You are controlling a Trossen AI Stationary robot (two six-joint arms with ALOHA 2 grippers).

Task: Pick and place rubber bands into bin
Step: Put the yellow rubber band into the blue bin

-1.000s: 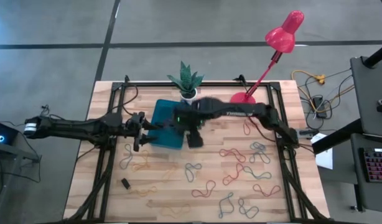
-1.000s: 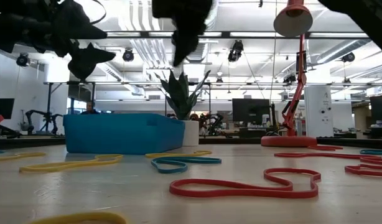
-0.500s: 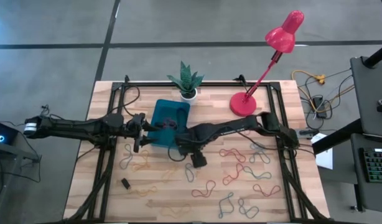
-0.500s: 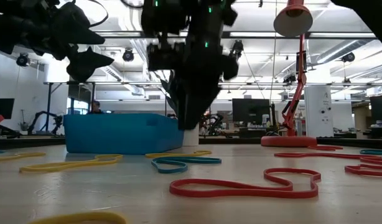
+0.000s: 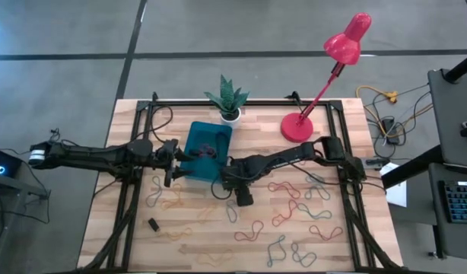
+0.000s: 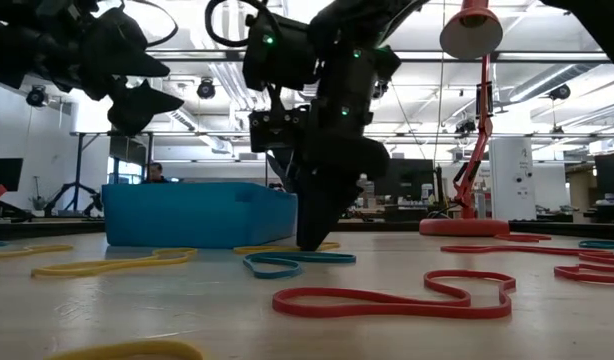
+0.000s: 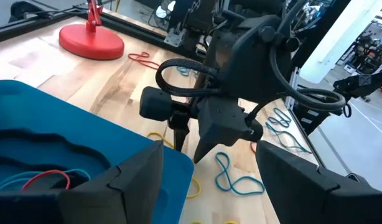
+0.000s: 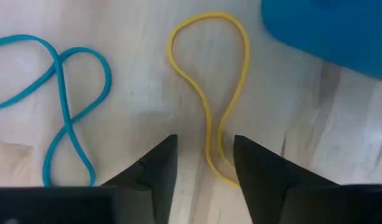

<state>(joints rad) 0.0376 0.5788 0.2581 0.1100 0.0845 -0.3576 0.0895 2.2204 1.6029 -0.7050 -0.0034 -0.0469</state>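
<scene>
Yellow band (image 8: 211, 93) on wooden worktop (image 5: 325, 243), just beside the bin (image 5: 207, 149).
Right hand (image 8: 203, 163) straddles its tail, fingers apart, ungripped. Left hand (image 5: 173, 161) open at bin's left side.

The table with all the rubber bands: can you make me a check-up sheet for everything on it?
Surface: pale wooden plank table, black frame rails.
Job's things: shallow teal plastic bin holding a few bands; thin yellow rubber band loop between the right hand's fingers; red, yellow and teal bands scattered around.
Clutter: small green plant in white pot; pink desk lamp; small black block.
Hands: right hand down at the table, fingers apart; left hand open beside the bin.
Cables: black ones along the arms.
Surroundings: grey floor, lab room.
</scene>
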